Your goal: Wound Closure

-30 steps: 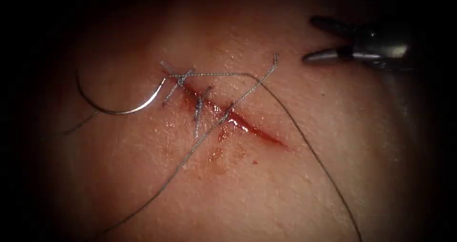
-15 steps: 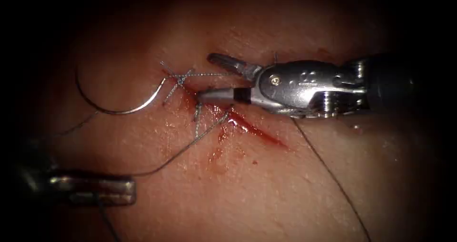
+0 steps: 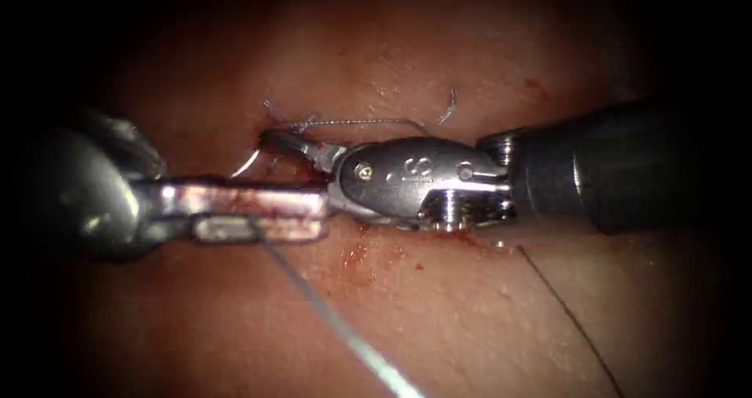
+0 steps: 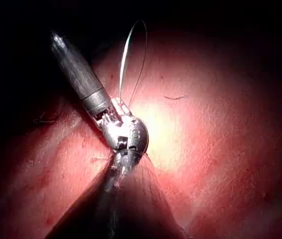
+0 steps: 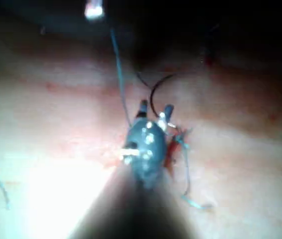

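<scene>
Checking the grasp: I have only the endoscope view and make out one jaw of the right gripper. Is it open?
Observer: Yes. In the right wrist view the right gripper has its two tips apart.
Operator: Anything between them?
Observer: A dark curved strand runs between them; needle or thread, I cannot tell.
Operator: Any slack thread nearby?
Observer: In the left wrist view a loop of thread rises beside the right tool's shaft.

red fluid [image 3: 356,255] in small blotches and specks, one faint speck well apart toward upper right; short cut end of thread [image 3: 449,106] curls up with a free tip.
</scene>
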You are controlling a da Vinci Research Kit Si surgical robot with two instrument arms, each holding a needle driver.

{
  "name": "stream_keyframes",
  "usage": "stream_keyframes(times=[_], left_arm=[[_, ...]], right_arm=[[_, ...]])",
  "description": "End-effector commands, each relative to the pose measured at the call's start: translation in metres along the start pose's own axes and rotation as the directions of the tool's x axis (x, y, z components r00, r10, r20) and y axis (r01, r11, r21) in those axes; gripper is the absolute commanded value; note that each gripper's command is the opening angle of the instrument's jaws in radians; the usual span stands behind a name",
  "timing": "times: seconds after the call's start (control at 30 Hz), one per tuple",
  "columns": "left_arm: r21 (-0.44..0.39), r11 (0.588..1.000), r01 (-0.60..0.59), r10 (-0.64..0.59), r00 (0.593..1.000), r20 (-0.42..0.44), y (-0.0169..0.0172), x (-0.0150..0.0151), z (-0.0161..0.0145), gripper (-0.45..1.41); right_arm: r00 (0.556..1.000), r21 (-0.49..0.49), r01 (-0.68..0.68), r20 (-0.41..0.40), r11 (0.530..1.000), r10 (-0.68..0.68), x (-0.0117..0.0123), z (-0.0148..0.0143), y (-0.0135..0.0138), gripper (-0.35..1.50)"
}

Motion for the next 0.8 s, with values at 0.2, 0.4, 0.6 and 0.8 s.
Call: stream_keyframes(times=[0.2, 0.4, 0.6, 0.8], left_arm=[[-0.011, 1.0, 0.002, -0.002, 1.0, -0.027, -0.0019, -0.0026, 0.0019, -0.45], [-0.016, 1.0, -0.001, 0.0, 0.999, -0.036, -0.0048, -0.0056, 0.0013, -0.45], [-0.013, 1.0, -0.011, 0.011, 1.0, -0.023, -0.0062, -0.01, 0.0007, -0.45], [-0.016, 1.0, 0.012, -0.012, 1.0, -0.008, -0.005, -0.0144, 0.0016, -0.45]], right_arm=[[1.0, 0.07, 0.015, -0.024, 0.997, -0.013, 0.0, 0.0024, -0.0023, 0.35], [0.999, 0.128, 0.023, -0.036, 0.991, -0.018, 0.0, 0.0016, -0.0028, 0.34], [0.998, 0.158, 0.043, -0.047, 0.986, -0.036, -0.0005, -0.0001, -0.0028, 0.3], [0.997, 0.186, 0.055, -0.067, 0.981, -0.043, -0.0007, -0.0009, -0.0028, 0.3]])
